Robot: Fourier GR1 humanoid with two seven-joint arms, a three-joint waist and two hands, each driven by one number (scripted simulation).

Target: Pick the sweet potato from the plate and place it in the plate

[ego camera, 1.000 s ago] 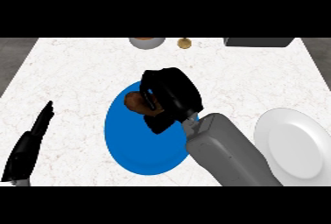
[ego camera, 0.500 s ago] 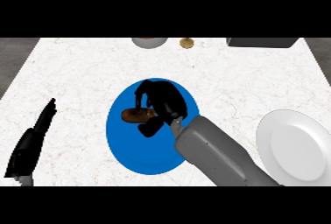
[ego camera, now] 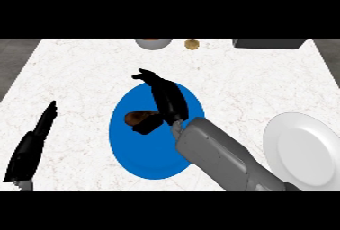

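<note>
While the right hand [ego camera: 163,96] is held over the blue plate [ego camera: 146,157] with fingers stretched towards 11 o'clock and thumb low beside the sweet potato [ego camera: 136,117], nothing is pinched any more. The potato is seen on the plate at 9 o'clock of the palm; the hand should be drawn away, leaving it there. The left hand [ego camera: 33,143] is rested open at 9 o'clock. The white plate [ego camera: 302,148] is set at 3 o'clock on the marbled counter [ego camera: 252,76].
</note>
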